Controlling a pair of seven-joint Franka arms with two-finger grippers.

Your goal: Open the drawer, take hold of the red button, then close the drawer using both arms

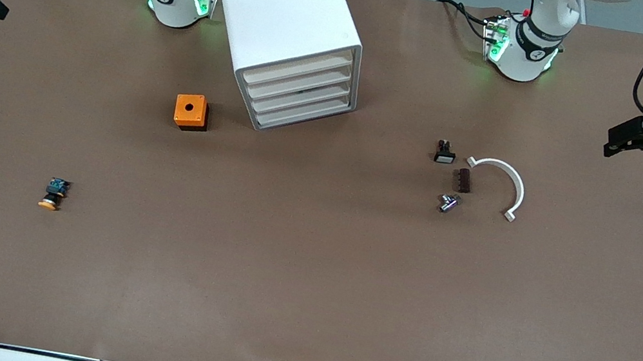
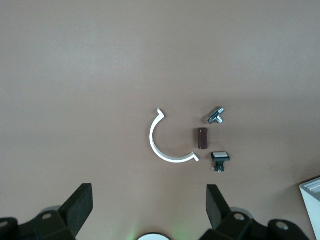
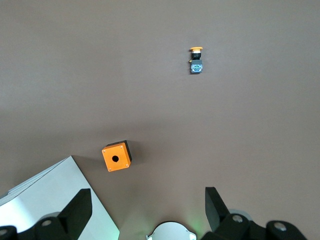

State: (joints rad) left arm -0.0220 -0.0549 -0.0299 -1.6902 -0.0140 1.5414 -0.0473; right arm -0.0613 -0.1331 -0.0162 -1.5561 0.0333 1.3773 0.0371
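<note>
Both arms are raised high over their own ends of the tabletop, the left pincer (image 1: 641,144) with its black fingers (image 2: 80,207) spread wide apart and empty, the right pincer (image 3: 147,212) likewise spread wide and holding nothing.

- You have an orange cube (image 1: 191,112) with a round hole beside the white cabinet (image 1: 289,31), toward the right arm's end.
- An orange-capped button (image 1: 53,194) lies nearer the front camera.
- Toward the left arm's end, a white curved bracket (image 1: 507,182) lies beside a brown block (image 1: 464,180), a white-faced switch (image 1: 444,153) and a metal fitting (image 1: 448,202).
</note>
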